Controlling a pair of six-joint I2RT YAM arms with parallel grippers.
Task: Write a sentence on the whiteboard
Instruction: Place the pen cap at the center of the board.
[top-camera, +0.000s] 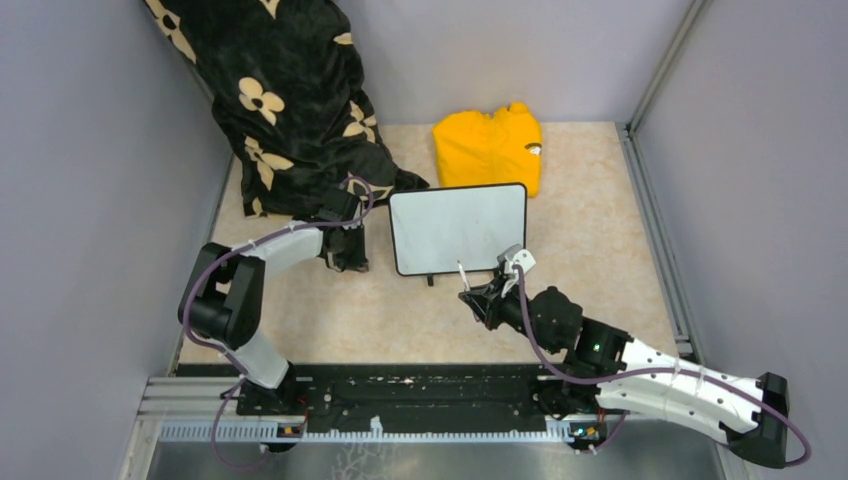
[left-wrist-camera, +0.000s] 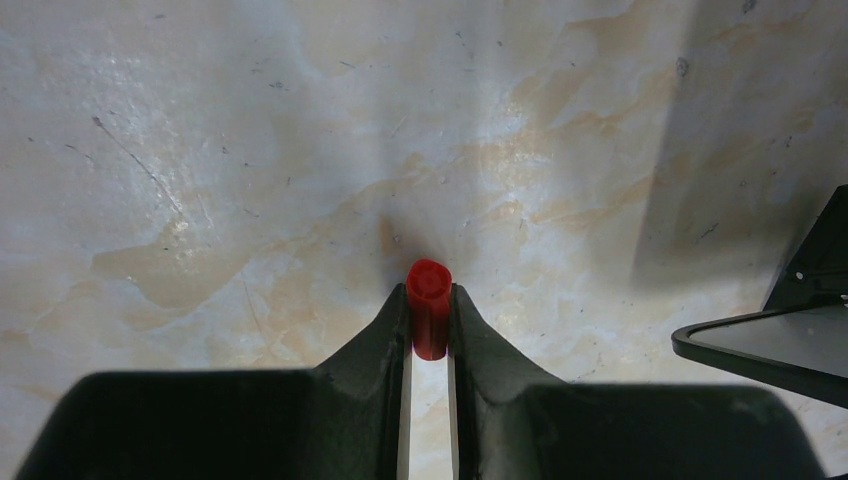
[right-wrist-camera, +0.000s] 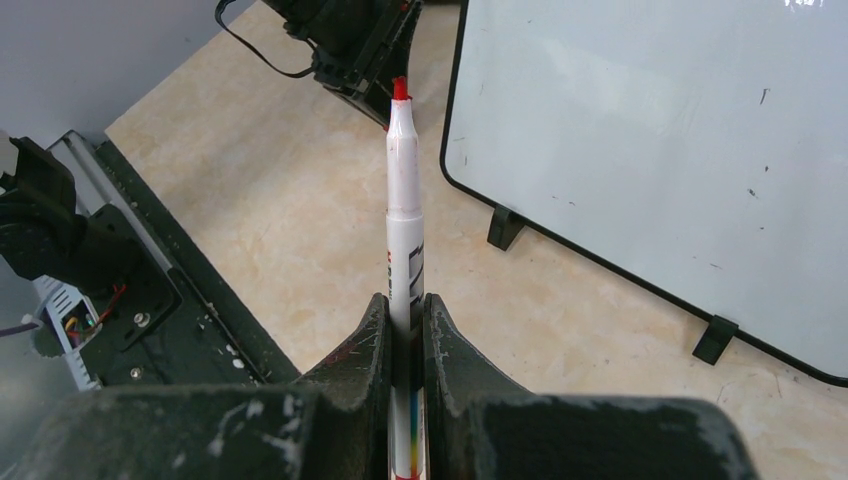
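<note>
The whiteboard (top-camera: 458, 228) is sitting blank in the middle of the worktop (top-camera: 600, 230), just beyond the marker (right-wrist-camera: 405, 200), whose long axis is pointing toward the board. The right jaws are clamping the marker barrel beside the board's near edge. The left jaws, off its left side, are pinching a red cap (left-wrist-camera: 429, 305).

So the left fingers (left-wrist-camera: 375, 345) are pinching a little red cap (left-wrist-camera: 429, 310), end-on, over the marbled beige bench (left-wrist-camera: 200, 150). A black-rimmed corner of the whiteboard (left-wrist-camera: 800, 335) pokes in at the right edge.
</note>
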